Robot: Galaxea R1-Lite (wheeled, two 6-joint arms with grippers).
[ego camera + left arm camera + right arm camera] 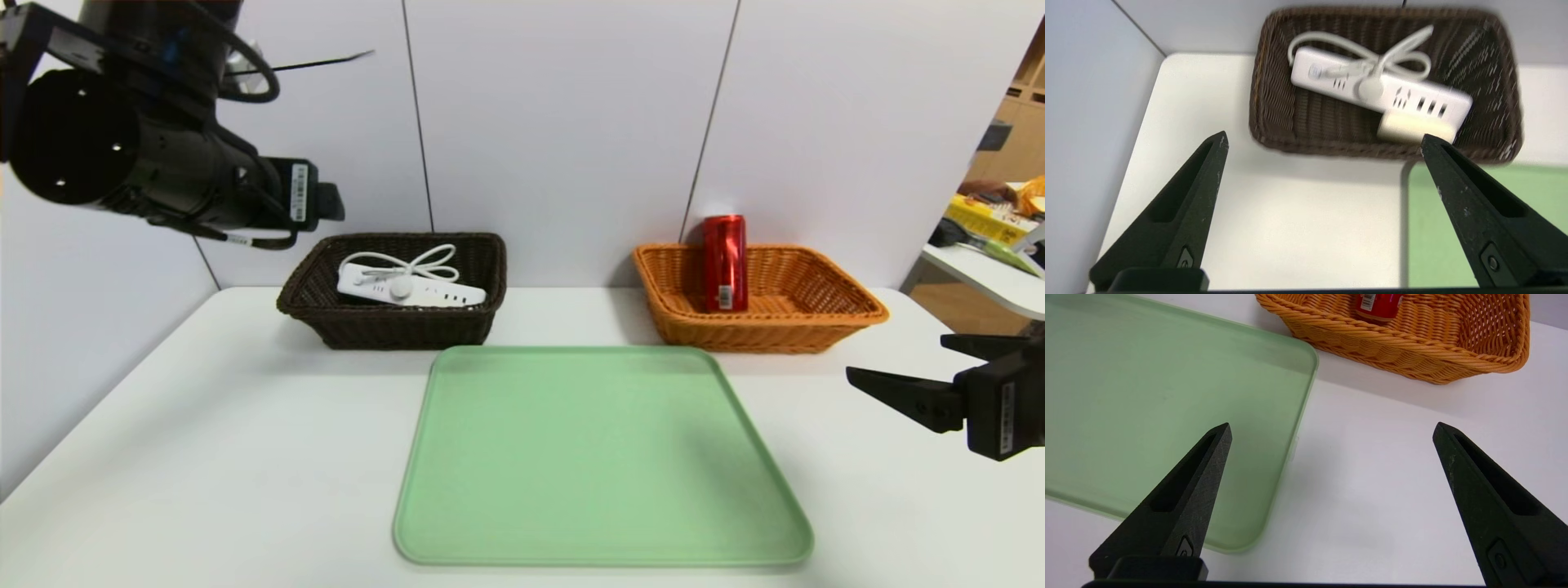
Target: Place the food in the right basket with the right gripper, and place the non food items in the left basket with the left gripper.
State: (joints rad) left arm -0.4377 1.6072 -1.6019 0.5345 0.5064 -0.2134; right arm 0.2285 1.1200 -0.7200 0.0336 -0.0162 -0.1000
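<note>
Left basket: the dark brown basket (408,331) sits at the back of the white desk (245,441), on the left side.
In the left basket: a white power strip (416,290) lies at a slant, with its looped white cord (420,263) on top. A pale yellow thing (1414,125) is in there too, partly under the strip; I cannot tell what it is.
Right basket: the orange basket (767,335) sits at the back, on the right side.
In the right basket: a red can (725,263) leans on the back rim, its top poking up above it.
Tray: the flat green tray (600,457) lies in the middle of the desk, in front of the two baskets, with nothing on it.
Left gripper: the left gripper (1325,139) is up high by the brown basket, wide open and holding nothing.
Right gripper: the right gripper (1333,430) is over the right side of the desk, near the tray, wide open and holding nothing.
</note>
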